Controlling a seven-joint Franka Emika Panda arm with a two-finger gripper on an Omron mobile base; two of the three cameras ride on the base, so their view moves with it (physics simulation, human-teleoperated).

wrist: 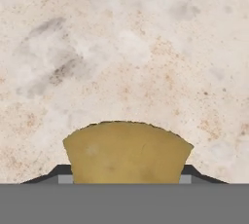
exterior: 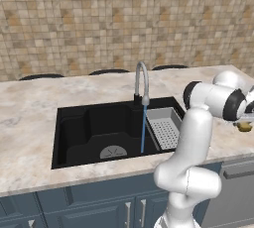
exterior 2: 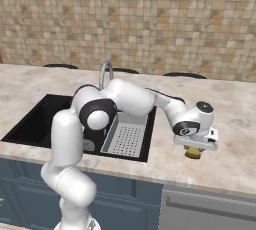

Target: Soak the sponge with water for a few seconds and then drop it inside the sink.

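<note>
Fingers point(wrist: 188, 173) clamp sponge point(wrist: 127, 153) above marbled counter point(wrist: 121, 47).

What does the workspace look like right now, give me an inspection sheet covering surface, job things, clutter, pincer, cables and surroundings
Surface: beige marble counter.
Job's things: sponge between the pincer's fingers, over the counter right of the sink; water running from the faucet into the basin.
Clutter: grey strainer tray in the sink's right part.
Pincer: pincer shut on the sponge, close above the counter.
Cables: nothing seen.
Surroundings: tan tiled wall; blue cabinets below.
</note>
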